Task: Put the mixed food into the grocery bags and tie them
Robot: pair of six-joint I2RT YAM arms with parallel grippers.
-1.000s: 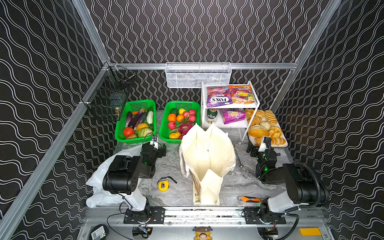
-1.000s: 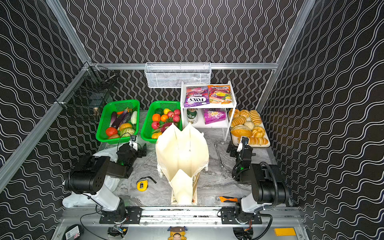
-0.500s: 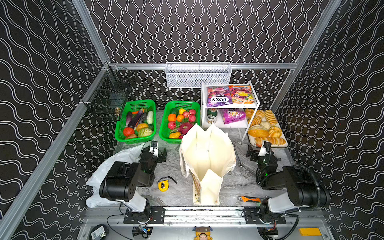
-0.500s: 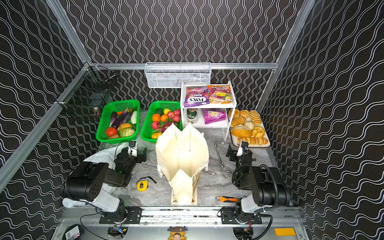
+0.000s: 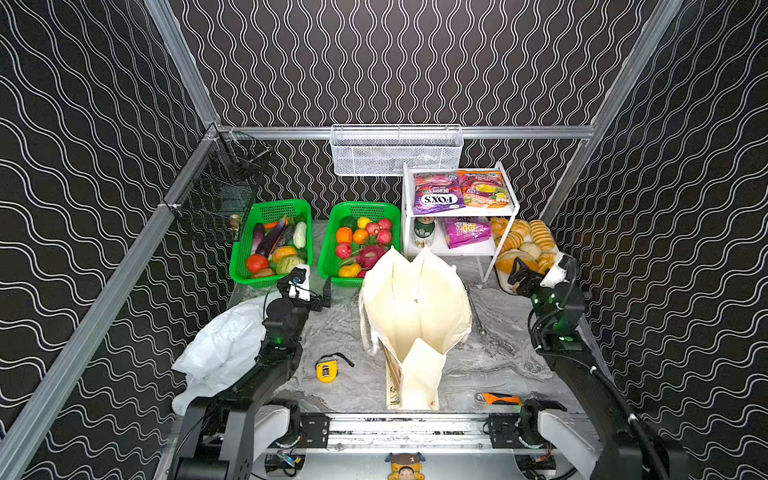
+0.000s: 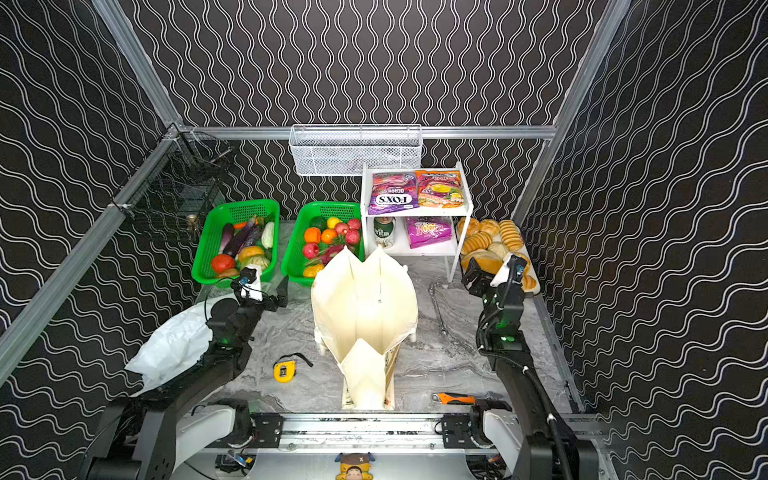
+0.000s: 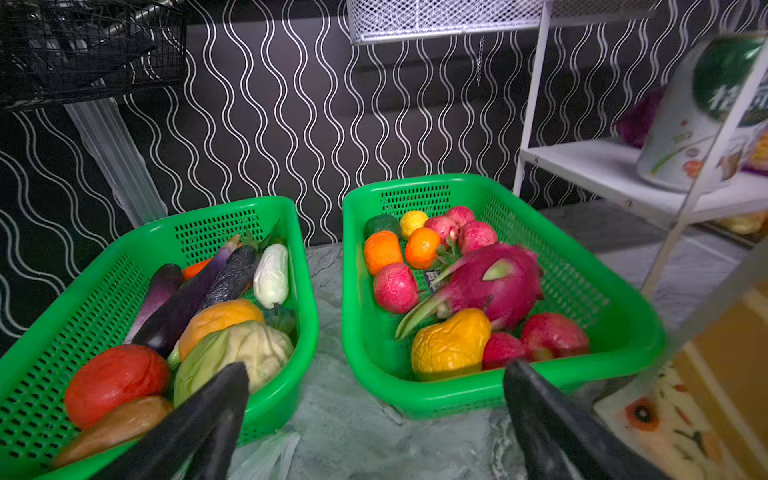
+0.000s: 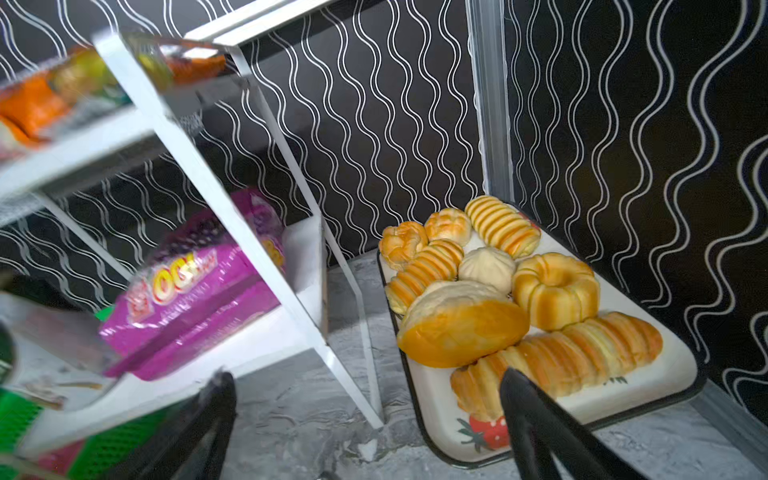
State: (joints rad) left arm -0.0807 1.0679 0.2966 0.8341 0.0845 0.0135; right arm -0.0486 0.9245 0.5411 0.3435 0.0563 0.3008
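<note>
The cream tote stands open in the middle of the table in both top views. The white plastic bag lies crumpled at the left beside my left arm. Toy fruits, among them a pink dragon fruit, fill a green basket. The FOX'S packet lies on the rack's upper shelf, with the green can and the pink-purple packet below it. My left gripper is open and empty in front of the two baskets. My right gripper is open and empty between the rack leg and the bread tray.
A second green basket holds toy vegetables. A tray of toy breads sits at the back right beside the white rack. A yellow tape measure, an orange cutter and a metal wrench lie on the table. Wire baskets hang on the back and left walls.
Both arms have stretched out low toward the back. The left gripper has edged nearer the baskets; the right gripper has moved back and right toward the bread tray. Both stayed open.
</note>
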